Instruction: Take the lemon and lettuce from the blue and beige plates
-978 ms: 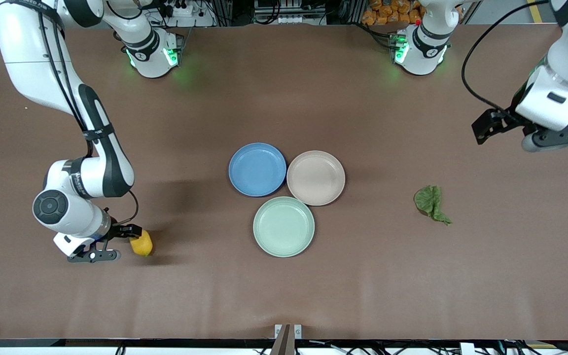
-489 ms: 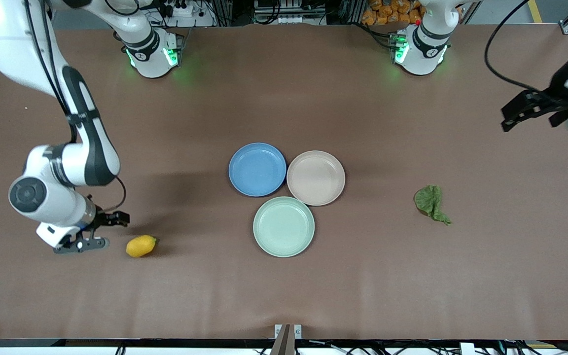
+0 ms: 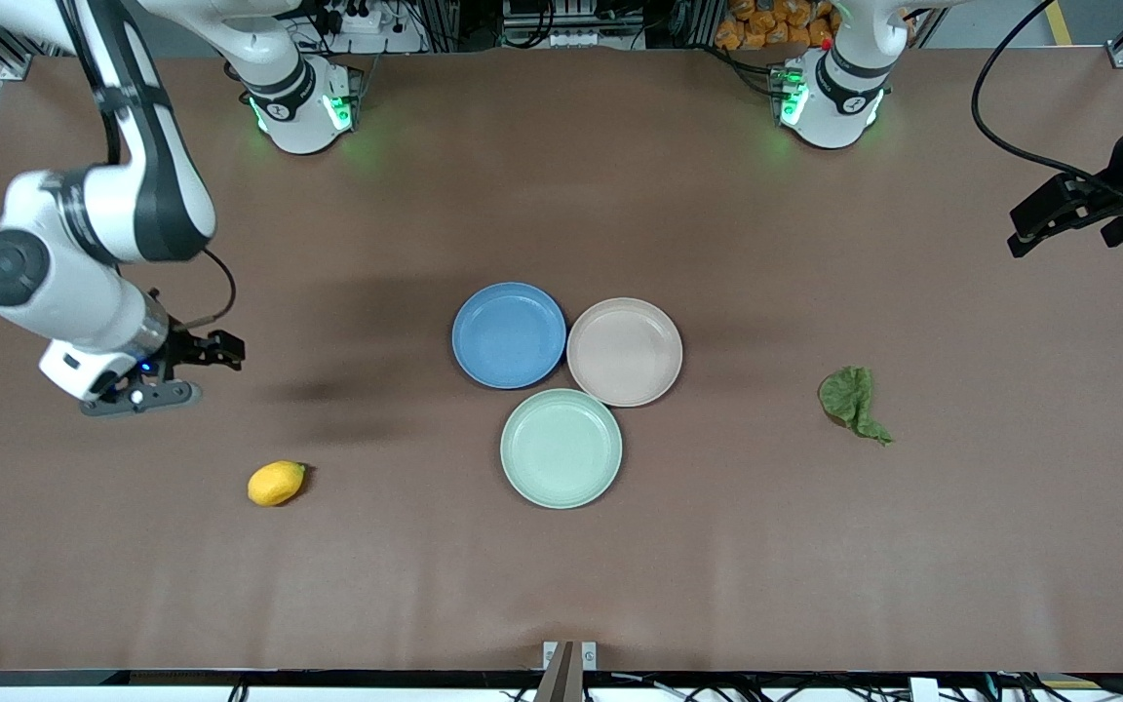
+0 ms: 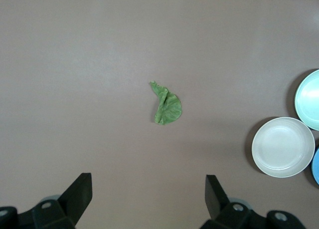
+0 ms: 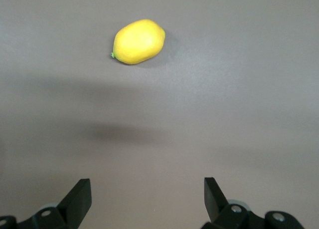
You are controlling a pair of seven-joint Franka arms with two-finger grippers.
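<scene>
Right gripper up in the air at the picture's left edge, fingers wide, holding nothing, lemon on the table lower down, left gripper high at the right edge, fingers wide, lettuce on the table below it, blue plate and beige plate touching in the middle, both bare.

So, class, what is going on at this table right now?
Neither arm holds anything. The lemon lies on the bare table toward the right arm's end, with the right gripper open in the air near it. The lettuce lies on the table toward the left arm's end, and the left gripper is open, high above it. The blue plate, beige plate and mint-green plate are empty.
</scene>
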